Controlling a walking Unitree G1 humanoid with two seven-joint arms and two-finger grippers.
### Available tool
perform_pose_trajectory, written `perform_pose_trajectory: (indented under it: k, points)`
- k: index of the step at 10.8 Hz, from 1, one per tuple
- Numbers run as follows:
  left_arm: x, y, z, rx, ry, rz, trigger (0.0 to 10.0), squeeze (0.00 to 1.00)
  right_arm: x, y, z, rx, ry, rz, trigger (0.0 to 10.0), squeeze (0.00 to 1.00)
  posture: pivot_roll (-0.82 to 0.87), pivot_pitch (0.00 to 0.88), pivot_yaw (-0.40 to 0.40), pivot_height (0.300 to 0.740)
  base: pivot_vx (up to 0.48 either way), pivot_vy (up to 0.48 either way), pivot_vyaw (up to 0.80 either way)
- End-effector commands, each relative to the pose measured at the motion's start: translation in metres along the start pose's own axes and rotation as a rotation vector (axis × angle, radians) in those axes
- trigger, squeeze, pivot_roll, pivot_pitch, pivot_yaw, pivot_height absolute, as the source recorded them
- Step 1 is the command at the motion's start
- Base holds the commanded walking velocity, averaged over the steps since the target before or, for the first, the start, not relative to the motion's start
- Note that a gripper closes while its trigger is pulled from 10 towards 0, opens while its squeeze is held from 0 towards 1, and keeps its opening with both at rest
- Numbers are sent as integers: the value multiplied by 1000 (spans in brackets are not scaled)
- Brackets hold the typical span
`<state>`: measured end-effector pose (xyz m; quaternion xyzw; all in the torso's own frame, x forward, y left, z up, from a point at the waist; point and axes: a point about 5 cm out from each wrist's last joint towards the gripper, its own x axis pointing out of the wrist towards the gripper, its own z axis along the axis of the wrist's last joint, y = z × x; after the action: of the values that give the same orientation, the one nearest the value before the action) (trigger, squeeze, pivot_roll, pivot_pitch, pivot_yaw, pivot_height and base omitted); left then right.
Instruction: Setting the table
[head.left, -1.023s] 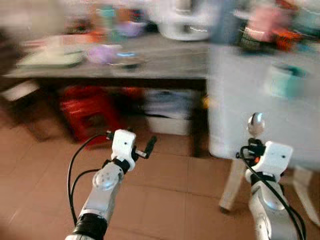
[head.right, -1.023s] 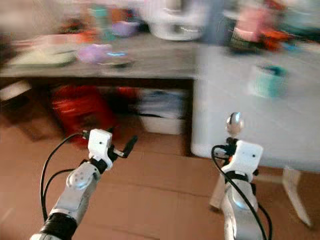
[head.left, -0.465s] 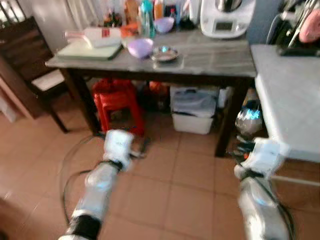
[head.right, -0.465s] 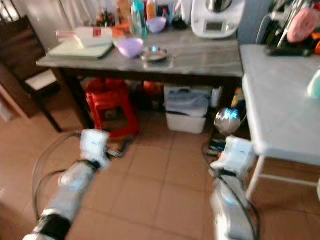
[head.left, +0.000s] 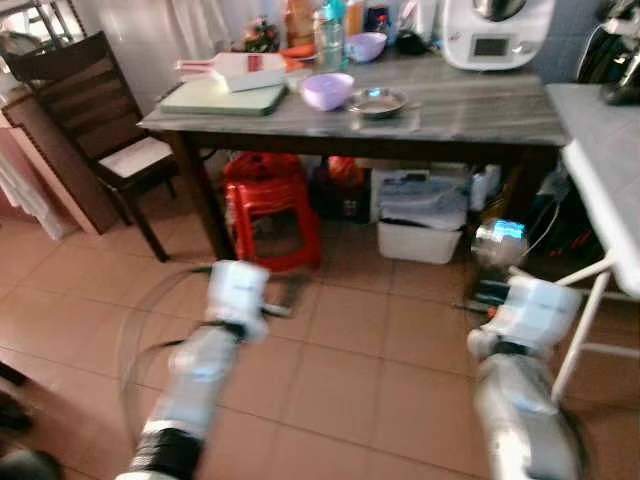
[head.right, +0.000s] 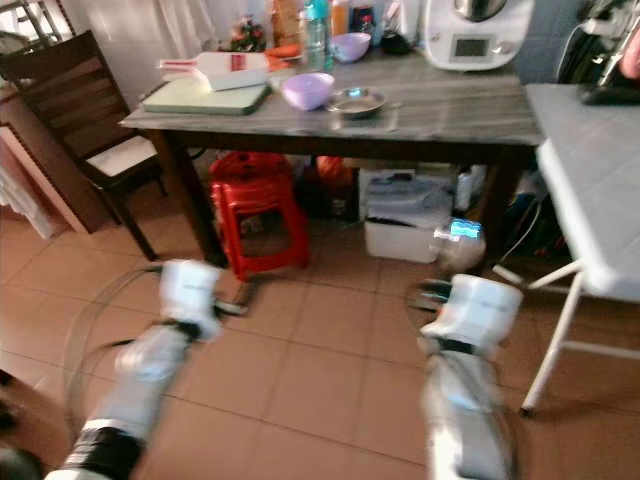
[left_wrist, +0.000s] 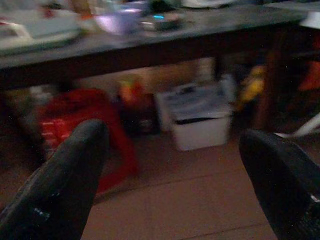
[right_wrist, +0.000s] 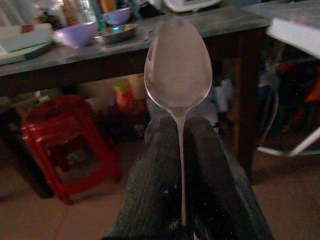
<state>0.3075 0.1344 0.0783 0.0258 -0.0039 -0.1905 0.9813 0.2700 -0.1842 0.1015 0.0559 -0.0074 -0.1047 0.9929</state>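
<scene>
Camera swung left over the last second: the white worktop (head.right: 590, 190), which had sat ahead on the robot's right, slid to the frame edge, and the dark grey worktop (head.right: 440, 105) came to face the robot. Read as the robot turning, not objects moving.

Right gripper (right_wrist: 182, 150): jaws pressed together, pinching the spoon (right_wrist: 177, 65) by its handle, bowl upright above the fingertips. The spoon stayed held the same way throughout, raised in front of the right arm, well short of either worktop.

Left gripper (left_wrist: 175, 165): jaws spread wide, nothing between them, held at about worktop height over the tiled floor (head.left: 360, 340).

On the grey worktop: purple bowl (head.right: 307, 89), metal dish (head.right: 357, 100), green board (head.right: 205, 96). Arms were motion-blurred, so exact gripper height is uncertain.

Judgement: the spoon was in transit, not yet placed; the turn suggests the grey worktop was the destination.
</scene>
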Motion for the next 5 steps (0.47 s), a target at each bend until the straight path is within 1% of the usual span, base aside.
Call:
perform_pose_trajectory:
  k: [1,2,4,5]
  points:
    - [4,-9,5,-2,-26,-31,10000,0,1,-9,4,-14,-19,-26,10000,0,39,0,101,740,0,0,0]
    - [4,-11,7,-22,-50,-46,10000,0,1,-9,4,-16,-21,-27,10000,0,39,0,101,740,0,0,0]
    - [2,-8,9,-38,-67,-47,10000,0,2,-11,5,-20,-25,-31,10000,0,37,0,97,740,0,0,0]
    - [2,-7,10,-49,-77,-50,10000,0,2,-11,5,-22,-25,-31,10000,0,37,0,95,740,277,0,0]
